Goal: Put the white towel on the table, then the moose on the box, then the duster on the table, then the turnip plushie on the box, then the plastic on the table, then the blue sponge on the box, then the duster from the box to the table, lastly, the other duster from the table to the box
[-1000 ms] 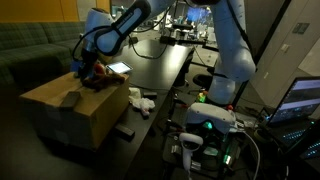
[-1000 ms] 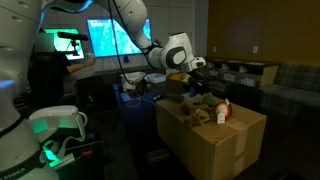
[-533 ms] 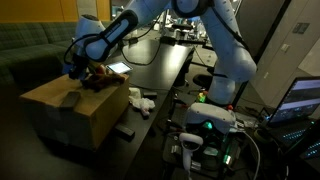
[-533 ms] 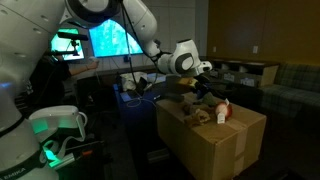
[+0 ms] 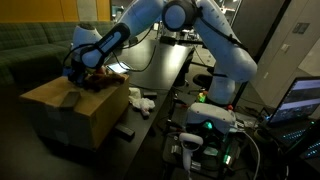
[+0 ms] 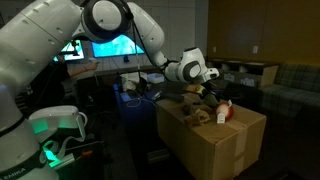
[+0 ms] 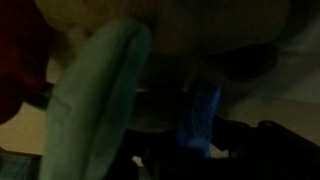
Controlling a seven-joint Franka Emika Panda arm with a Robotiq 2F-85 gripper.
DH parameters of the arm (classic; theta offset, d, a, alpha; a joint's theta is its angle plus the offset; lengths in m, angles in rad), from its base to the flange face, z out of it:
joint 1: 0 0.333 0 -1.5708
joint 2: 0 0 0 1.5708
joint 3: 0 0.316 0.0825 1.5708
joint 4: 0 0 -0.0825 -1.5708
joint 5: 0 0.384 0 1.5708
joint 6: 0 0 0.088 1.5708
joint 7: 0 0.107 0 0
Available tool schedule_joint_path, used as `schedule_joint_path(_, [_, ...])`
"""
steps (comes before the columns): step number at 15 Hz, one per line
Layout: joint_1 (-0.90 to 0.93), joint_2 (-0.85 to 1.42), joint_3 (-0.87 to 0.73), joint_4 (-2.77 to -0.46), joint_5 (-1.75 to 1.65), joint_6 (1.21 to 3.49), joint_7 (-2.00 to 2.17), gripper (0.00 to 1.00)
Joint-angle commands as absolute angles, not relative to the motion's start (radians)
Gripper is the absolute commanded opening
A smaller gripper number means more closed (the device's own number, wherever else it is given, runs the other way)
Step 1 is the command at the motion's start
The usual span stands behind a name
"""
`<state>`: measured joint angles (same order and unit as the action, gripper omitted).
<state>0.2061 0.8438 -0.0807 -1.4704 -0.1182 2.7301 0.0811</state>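
Cardboard box (image 5: 70, 120) sits on the table (image 5: 170, 62) in an exterior view, with the arm reaching over its top. Gripper (image 5: 76, 72) is low over the clutter at the far end of the box top; from the opposite angle the gripper (image 6: 212, 86) reads the same. I can't tell how the jaws stand, since it's too dark and small from outside. Wrist view is a dim blur: pale green padded shape (image 7: 100, 90) on the left, small blue patch (image 7: 200, 115) right of it. I can't say if anything is pinched. On the box top I see a brown plush lump (image 6: 196, 116) with a red-and-white item (image 6: 223, 111) just beside it, both on the near side of the gripper. White towel (image 5: 141, 101) looks to lie on the table's near end, just right of the box, apart from the gripper.
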Motion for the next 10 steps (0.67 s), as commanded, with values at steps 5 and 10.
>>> schedule_joint_path(5, [0.249, 0.874, -0.155, -1.383, -0.161, 2.706, 0.153, 0.75])
schedule_joint_path(10, [0.270, 0.801, -0.187, -1.434, -0.187, 2.728, 0.193, 1.00])
